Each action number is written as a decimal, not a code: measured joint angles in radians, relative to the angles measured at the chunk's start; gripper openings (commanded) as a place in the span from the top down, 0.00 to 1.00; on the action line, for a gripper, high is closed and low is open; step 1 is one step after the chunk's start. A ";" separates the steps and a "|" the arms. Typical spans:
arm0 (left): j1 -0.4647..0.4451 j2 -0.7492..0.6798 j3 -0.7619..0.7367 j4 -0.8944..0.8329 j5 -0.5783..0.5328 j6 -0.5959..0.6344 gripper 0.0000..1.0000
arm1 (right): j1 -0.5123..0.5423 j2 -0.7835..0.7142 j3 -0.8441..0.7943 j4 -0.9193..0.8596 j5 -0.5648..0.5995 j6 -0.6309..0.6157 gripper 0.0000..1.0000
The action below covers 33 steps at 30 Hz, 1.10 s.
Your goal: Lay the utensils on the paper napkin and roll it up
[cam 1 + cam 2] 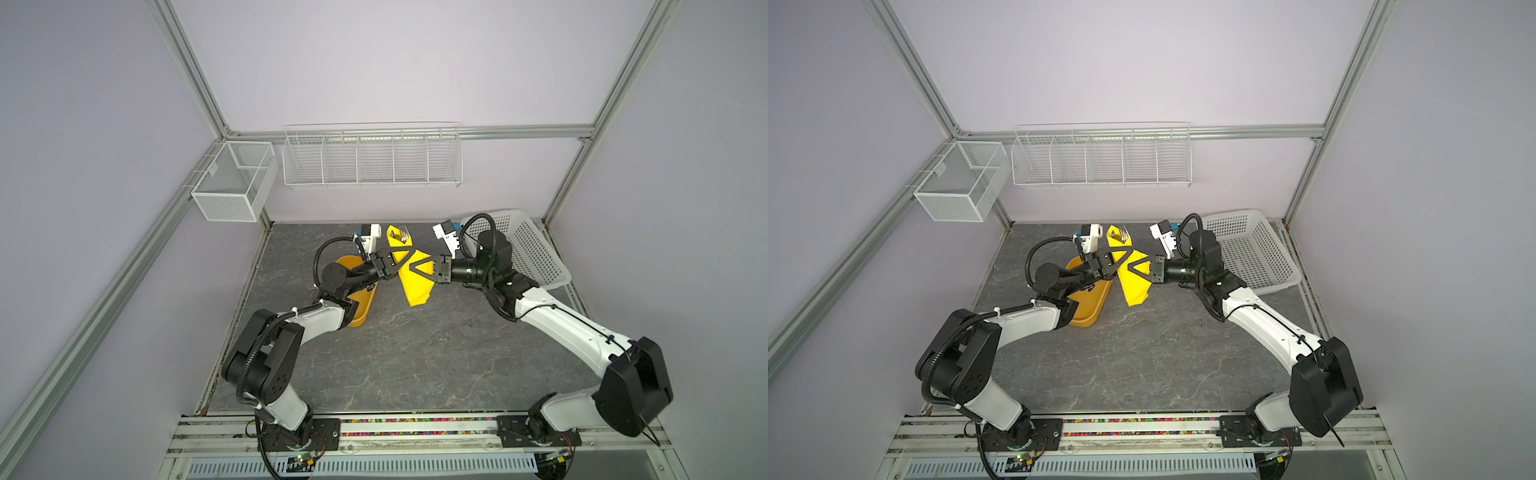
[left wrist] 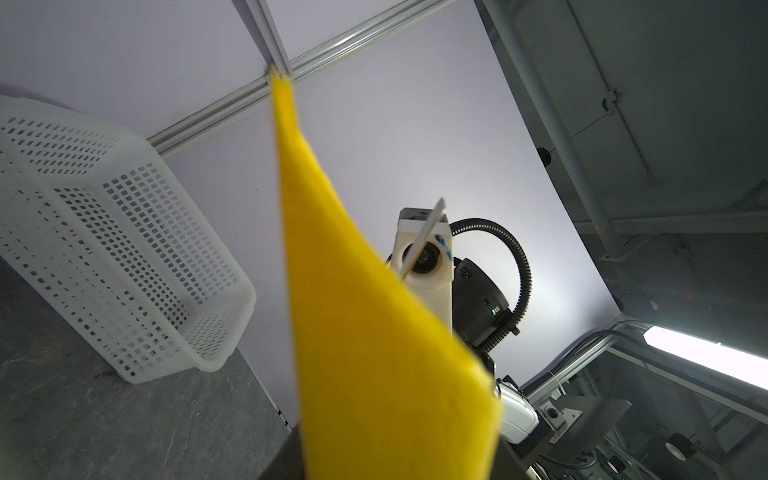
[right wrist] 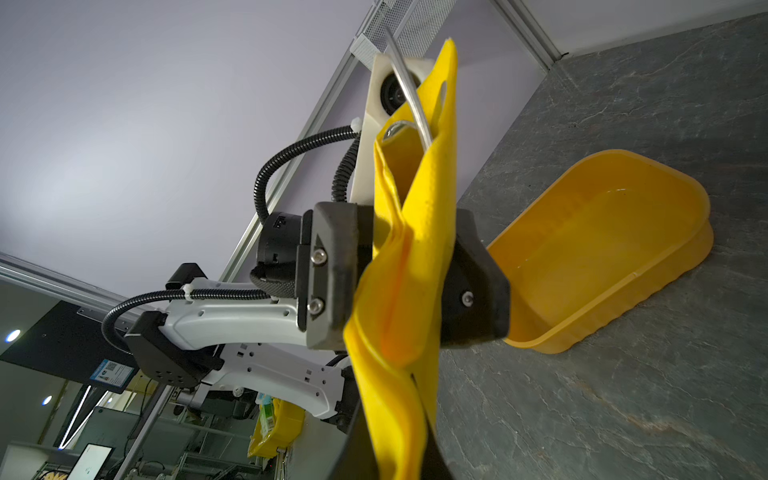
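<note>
Black-and-white arm links (image 1: pixel 266 357) are filling the lower corners in both top views, above the grey marbled table (image 1: pixel 415 353). At frame centre, the right gripper (image 1: pixel 406 270) is pinching the paper napkin (image 1: pixel 415 286), a creased yellow sheet hanging upright. Only the right wrist view is showing the left gripper (image 3: pixel 411 270) flanking it with both jaws; clamping cannot be confirmed. Shiny utensils (image 1: pixel 402 236) are protruding from its upper end. Left of centre, an arm is partly hiding a rigid orange tub (image 1: pixel 361 309). Farther up, a perforated white basket (image 1: pixel 536 249) is sitting right.
</note>
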 measured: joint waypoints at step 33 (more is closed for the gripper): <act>-0.003 0.002 0.000 0.019 -0.031 -0.026 0.98 | 0.001 -0.014 -0.022 -0.007 0.021 -0.018 0.46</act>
